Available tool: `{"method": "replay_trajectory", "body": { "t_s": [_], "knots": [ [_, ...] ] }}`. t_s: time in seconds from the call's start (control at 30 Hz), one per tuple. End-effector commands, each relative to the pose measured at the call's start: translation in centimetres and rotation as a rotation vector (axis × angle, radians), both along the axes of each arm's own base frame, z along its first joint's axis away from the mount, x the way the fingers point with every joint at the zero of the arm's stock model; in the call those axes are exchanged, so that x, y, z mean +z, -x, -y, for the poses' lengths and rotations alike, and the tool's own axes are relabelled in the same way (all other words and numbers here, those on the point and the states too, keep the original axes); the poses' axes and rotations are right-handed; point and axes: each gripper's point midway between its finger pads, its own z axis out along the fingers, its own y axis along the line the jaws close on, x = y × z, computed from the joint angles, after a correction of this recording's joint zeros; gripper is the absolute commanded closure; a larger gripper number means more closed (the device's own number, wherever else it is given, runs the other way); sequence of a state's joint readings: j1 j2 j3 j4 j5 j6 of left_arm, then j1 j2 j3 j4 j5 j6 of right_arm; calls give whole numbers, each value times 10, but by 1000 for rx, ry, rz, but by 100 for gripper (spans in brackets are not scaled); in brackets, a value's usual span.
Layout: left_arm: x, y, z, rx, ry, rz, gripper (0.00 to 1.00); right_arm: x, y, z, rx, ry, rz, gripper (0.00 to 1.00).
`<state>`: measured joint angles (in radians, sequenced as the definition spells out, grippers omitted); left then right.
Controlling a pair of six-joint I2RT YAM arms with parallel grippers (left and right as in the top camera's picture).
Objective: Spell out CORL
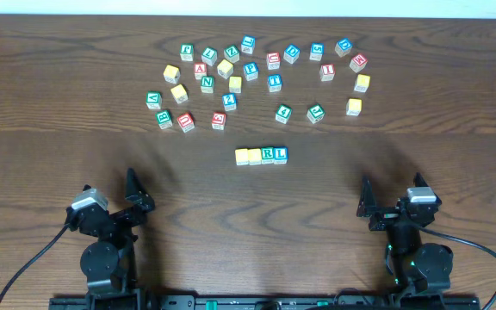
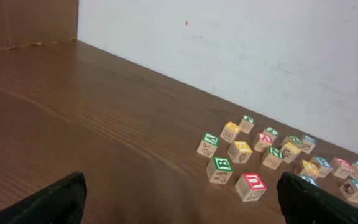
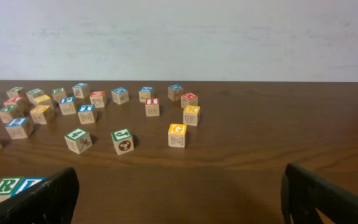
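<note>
Four cubes stand side by side in a row at the table's middle: two yellow-topped cubes [image 1: 241, 156] [image 1: 255, 156], the green R cube [image 1: 268, 155] and the blue L cube [image 1: 282, 154]. In the right wrist view the row's end shows at the lower left, with the R cube [image 3: 8, 185] and the L cube [image 3: 33, 183]. My left gripper [image 1: 108, 188] [image 2: 180, 186] is open near the front left, well short of the row, with nothing between its fingers. On the front right, my right gripper [image 1: 392, 191] [image 3: 179, 180] is also open and empty.
Several loose alphabet cubes are scattered across the back of the table [image 1: 58, 103], from a green-topped one [image 1: 153, 100] on the left to a yellow one [image 1: 354, 106] on the right. A red-topped cube [image 2: 250, 185] and a green B cube [image 2: 219, 168] lie ahead of the left gripper. A white wall [image 3: 179, 37] runs behind.
</note>
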<state>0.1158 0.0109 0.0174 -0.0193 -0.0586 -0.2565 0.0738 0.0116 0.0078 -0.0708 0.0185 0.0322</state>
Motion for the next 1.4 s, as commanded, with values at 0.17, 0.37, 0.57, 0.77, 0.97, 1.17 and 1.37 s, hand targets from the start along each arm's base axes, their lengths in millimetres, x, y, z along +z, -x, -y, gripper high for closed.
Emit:
{"method": "replay_trajectory", "body": {
  "t_s": [0.17,0.37,0.57,0.77,0.97,1.17,1.37],
  "knots": [
    [-16,2,-3,16,-16,-55,4,0,0,-2,9,15,2,1],
    [-16,1,1,2,-17,-56,4,0,0,-2,10,15,2,1],
    [-16,0,8,-28,-17,-55,4,0,0,-2,9,14,2,1],
    [-16,0,8,-28,-17,-55,4,0,0,-2,10,14,2,1],
    [-16,0,8,-28,-17,-58,4,0,0,-2,10,15,2,1],
    [-16,0,8,-28,-17,-58,4,0,0,-2,10,14,2,1],
    [-16,0,8,-28,-17,-58,4,0,0,-2,9,14,2,1]
  ]
}}
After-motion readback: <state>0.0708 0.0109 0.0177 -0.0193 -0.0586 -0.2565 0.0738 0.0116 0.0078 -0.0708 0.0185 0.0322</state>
